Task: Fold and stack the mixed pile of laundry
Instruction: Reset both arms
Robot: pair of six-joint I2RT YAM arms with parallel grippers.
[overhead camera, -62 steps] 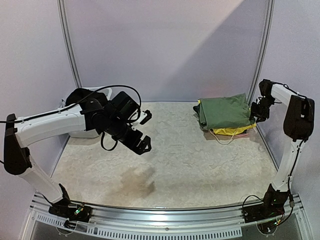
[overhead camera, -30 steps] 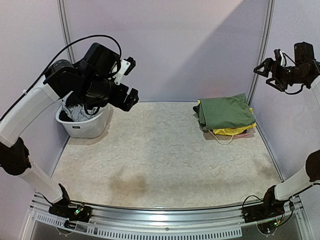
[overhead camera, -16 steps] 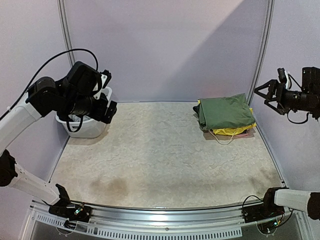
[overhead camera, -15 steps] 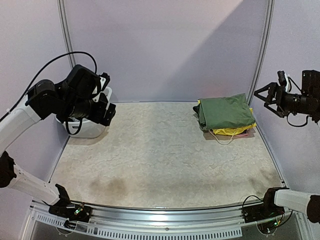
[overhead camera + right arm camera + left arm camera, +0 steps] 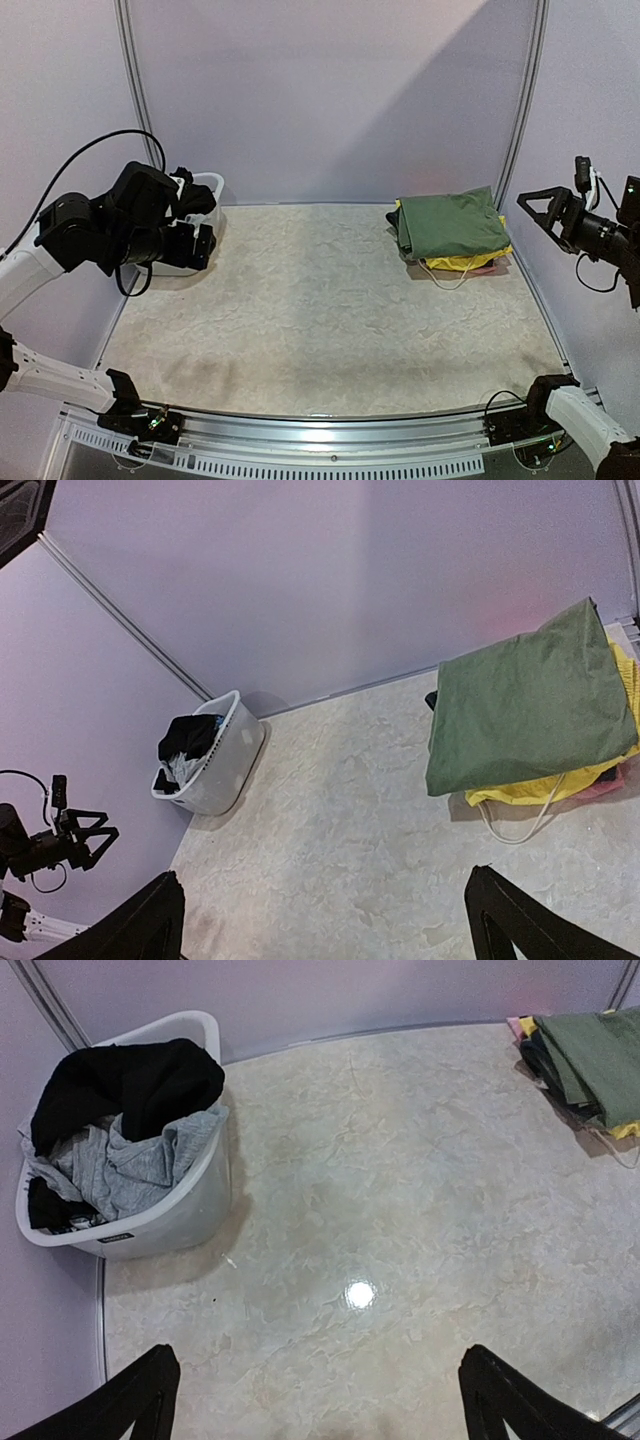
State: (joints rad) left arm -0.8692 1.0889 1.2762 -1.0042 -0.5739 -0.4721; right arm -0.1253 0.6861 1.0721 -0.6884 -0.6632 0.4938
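Folded laundry is stacked at the table's back right: an olive-green shirt on top, a yellow garment with a white drawstring under it. Black and grey pieces fill a white tub at the back left. My left gripper hangs open in front of the tub, holding nothing. My right gripper is open and empty in the air at the right edge, clear of the stack.
Purple walls and metal posts close in the beige marbled table. A metal rail runs along the near edge. A pink piece peeks out under the yellow garment. In the top view my left arm hides most of the tub.
My left arm swung from mid-table up over the tub, then sank to the left. My right gripper left the stack, rose, then drew back to the right edge. The left stayed open; the right went from partly closed to fully open.
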